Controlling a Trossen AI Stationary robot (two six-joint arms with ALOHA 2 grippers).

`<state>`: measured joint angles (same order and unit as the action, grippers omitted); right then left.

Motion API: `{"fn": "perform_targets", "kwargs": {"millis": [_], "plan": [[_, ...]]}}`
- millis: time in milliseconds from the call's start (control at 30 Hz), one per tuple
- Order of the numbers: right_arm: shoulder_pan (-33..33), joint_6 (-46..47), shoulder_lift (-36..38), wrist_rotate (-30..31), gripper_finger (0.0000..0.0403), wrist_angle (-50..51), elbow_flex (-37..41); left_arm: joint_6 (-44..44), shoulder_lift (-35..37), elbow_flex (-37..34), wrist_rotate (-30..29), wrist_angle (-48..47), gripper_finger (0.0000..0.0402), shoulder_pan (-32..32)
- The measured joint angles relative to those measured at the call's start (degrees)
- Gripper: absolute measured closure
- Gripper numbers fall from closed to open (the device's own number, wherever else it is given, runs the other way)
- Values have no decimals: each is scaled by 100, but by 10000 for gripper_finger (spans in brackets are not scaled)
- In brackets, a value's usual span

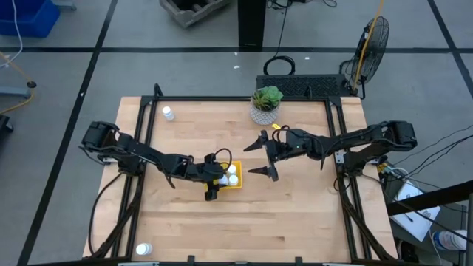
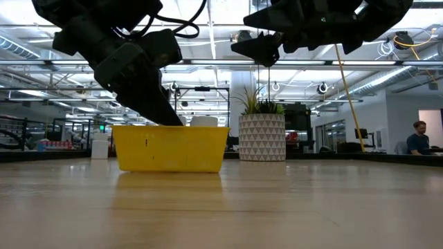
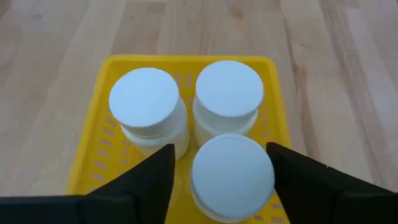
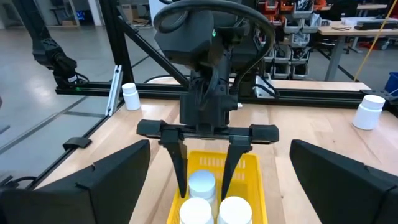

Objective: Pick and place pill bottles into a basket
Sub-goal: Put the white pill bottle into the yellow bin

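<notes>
— Left wrist view: what sits in the basket (image 3: 277, 134)?

— Three pill bottles (image 3: 149, 109), upright and packed close so more may fit. The nearest one stands between the left gripper (image 3: 219, 165) fingers, which flank its cap with small gaps; I judge it just set down, not gripped.

— And the other two?

— One (image 1: 168, 113) waits near the table's far left corner, another (image 1: 144, 250) at the near left edge.

— The arms?

— The left arm reaches low across to the basket. The right gripper (image 1: 264, 157) hovers beside it, fingers spread wide, holding nothing.
</notes>
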<state>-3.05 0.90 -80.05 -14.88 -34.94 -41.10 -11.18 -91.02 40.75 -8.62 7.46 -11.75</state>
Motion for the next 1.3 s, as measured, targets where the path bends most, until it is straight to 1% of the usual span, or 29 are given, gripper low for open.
{"fn": "perform_targets", "kwargs": {"millis": [133, 233, 333, 433, 467, 500, 633, 700, 767, 833, 933, 1033, 1100, 1200, 1300], "plan": [[0, 0, 0, 0, 23, 49, 0, 2, 0, 9, 0, -1, 118, 8], [0, -2, 0, -2, 23, 68, 0, 36, 50, 108, 10, -11, 109, 9], [-1, -2, -1, -2, 23, 107, -1, 168, 272, 267, -15, -320, 108, 24], [0, -2, -2, -2, 23, 133, -2, 277, 710, 382, -41, -957, 107, 66], [0, -2, -2, -2, 23, 138, -4, 337, 849, 429, -63, -1031, 106, 96], [0, -3, -2, -2, 23, 144, -4, 396, 1033, 445, -120, -1189, 106, 123], [2, -16, -2, -11, 23, 183, -4, 495, 1760, 415, -517, -2376, 106, 404], [2, -37, -2, -19, 23, 197, -4, 483, 2149, 354, -717, -2944, 106, 661], [2, -46, -2, -19, 23, 220, -4, 485, 2507, 286, -819, -2923, 106, 995], [2, -81, -2, -21, 23, 228, -4, 492, 2867, 135, -938, -3125, 106, 1410], [2, -108, -2, -24, 23, 285, -7, 436, 3371, -55, -1176, -3246, 105, 2154], [2, -115, -2, -27, 23, 361, -7, 215, 3786, -148, -1253, -3766, 105, 2986], [2, -137, -2, -28, 23, 383, -7, 169, 3997, -182, -1235, -4252, 105, 3544], [2, -183, -2, -41, 23, 390, -7, 94, 4158, -166, -1174, -4488, 105, 4186], [3, -209, -2, -43, 23, 393, -7, 128, 4192, -175, -1247, -4757, 105, 4710]]}}
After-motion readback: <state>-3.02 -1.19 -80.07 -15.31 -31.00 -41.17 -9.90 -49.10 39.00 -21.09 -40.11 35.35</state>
